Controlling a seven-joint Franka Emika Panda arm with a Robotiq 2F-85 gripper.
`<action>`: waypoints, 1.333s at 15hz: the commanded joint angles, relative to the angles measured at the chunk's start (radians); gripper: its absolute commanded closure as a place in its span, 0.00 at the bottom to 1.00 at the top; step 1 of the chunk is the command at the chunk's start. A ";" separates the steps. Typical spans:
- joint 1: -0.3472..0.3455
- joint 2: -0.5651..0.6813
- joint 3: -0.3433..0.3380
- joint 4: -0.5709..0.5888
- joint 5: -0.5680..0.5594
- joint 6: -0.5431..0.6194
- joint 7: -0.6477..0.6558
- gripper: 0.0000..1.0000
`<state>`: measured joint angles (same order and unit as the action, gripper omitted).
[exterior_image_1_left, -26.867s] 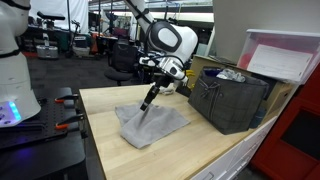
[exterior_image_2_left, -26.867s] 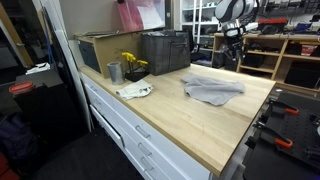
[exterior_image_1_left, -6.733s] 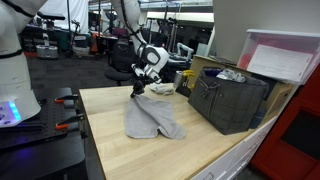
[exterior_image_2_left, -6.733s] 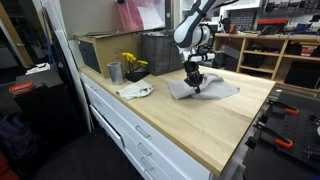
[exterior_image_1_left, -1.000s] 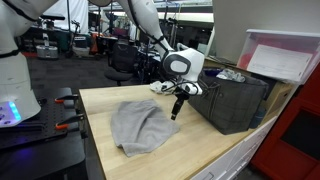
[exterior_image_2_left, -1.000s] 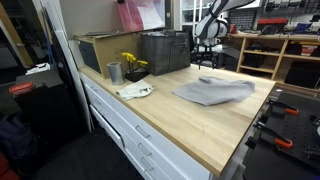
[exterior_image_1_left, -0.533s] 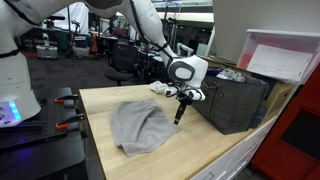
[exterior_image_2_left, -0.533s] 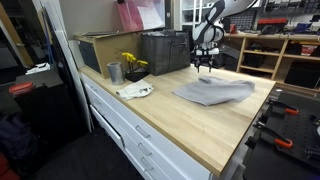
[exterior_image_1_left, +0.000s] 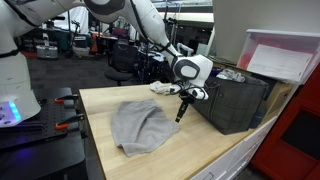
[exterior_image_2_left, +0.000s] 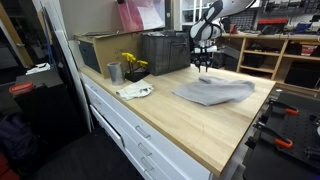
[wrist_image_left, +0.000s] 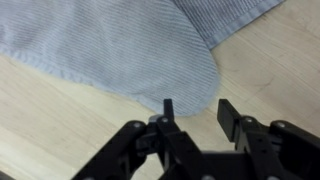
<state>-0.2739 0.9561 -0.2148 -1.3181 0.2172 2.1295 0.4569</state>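
Hovering at a corner of the grey cloth (wrist_image_left: 110, 45), fingers (wrist_image_left: 229, 116) half spread, empty. Judged light, limp, thin: pinch that corner off the desk (wrist_image_left: 60, 125).

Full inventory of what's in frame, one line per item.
cloth: one, grey, lying rumpled on the table
table: one, light wood top, pale drawers below
bag: one, dark grey, along the table's far side
cardboard box: one, brown, beside the bag
cup: one, metal, in front of the box
hex keys: one set, yellow handles, by the cup
rag: one, white, near the cup
arm: one, white, over the table
tool: one, black, at the cloth's corner, jaws apart, empty
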 joint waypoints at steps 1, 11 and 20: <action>-0.018 0.051 0.017 0.084 0.009 -0.079 -0.003 0.19; -0.015 0.112 0.008 0.164 -0.003 -0.149 0.016 0.66; -0.013 0.132 -0.003 0.210 -0.025 -0.307 0.045 1.00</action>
<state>-0.2798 1.0672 -0.2130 -1.1698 0.2062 1.9200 0.4770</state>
